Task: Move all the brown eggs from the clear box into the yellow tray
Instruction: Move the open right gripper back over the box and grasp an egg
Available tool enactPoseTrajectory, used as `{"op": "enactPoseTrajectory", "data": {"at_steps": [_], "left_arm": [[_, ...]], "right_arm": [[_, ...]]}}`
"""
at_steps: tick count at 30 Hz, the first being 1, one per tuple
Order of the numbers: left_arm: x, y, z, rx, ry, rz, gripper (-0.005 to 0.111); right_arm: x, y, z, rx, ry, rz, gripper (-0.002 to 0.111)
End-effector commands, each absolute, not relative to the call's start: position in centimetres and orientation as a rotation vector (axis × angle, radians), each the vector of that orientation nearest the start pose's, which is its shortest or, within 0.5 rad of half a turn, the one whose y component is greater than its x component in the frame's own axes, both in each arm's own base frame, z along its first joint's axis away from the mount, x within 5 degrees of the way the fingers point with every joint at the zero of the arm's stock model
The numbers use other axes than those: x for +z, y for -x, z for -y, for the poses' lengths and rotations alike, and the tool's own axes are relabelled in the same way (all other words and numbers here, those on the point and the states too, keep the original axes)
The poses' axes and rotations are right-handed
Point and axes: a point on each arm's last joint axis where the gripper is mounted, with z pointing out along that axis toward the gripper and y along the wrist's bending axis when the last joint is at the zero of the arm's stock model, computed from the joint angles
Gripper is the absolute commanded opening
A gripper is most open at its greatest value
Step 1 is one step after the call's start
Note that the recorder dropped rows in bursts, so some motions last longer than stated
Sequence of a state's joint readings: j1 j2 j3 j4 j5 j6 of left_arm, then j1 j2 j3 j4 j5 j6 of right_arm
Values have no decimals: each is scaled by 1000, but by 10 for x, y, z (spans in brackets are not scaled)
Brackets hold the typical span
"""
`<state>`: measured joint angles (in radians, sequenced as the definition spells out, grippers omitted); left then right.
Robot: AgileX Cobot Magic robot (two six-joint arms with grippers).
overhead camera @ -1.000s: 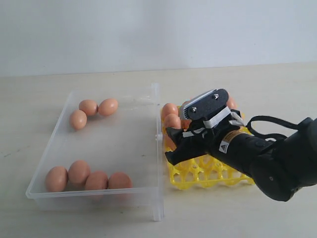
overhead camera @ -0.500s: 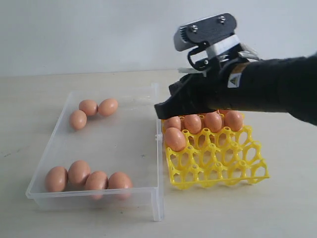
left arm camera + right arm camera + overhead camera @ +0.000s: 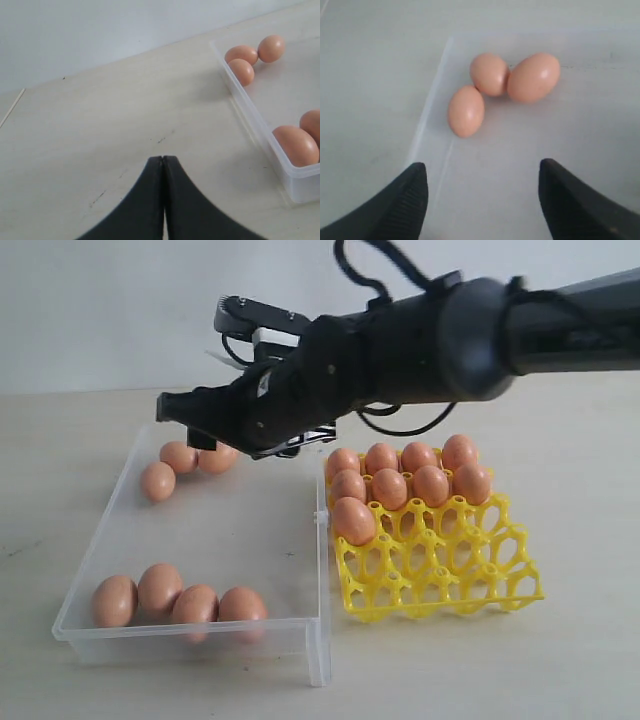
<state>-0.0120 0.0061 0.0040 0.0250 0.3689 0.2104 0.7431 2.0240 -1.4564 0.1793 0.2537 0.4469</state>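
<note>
Tool on right arm (image 3: 188,420), jaws apart, above brown eggs (image 3: 179,456) in clear box (image 3: 296,636)

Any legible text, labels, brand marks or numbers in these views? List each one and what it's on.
None readable in any view.
The brown eggs, clear box and yellow tray carry no print or stamp.
The right pincer, the left pincer and the dark arm show no readable lettering from these angles.
The table and the wall are plain.
</note>
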Motion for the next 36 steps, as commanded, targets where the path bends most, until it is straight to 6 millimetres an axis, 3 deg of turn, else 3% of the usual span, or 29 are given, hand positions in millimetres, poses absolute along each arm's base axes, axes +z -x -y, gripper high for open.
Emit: {"op": "enactPoseTrajectory", "data": {"at_steps": [1,5,8,15,36], "left_arm": [[180,-53,0,160,-214,-1837,0],[180,-53,0,160,-214,-1837,0],[180,-53,0,160,-214,-1837,0],[180,-53,0,160,-214,-1837,0],[180,-53,0,160,-214,-1837,0]], "right_arm": [[182,-372,-337,874,-168,-2382,63],[166,-396,-352,870,-238,-2397,63],[150,-409,-351,766,-337,-2484,61],[143,-429,-352,574,-349,-2491,59],[109,-445,-357,560,-366,-2498,59]]}}
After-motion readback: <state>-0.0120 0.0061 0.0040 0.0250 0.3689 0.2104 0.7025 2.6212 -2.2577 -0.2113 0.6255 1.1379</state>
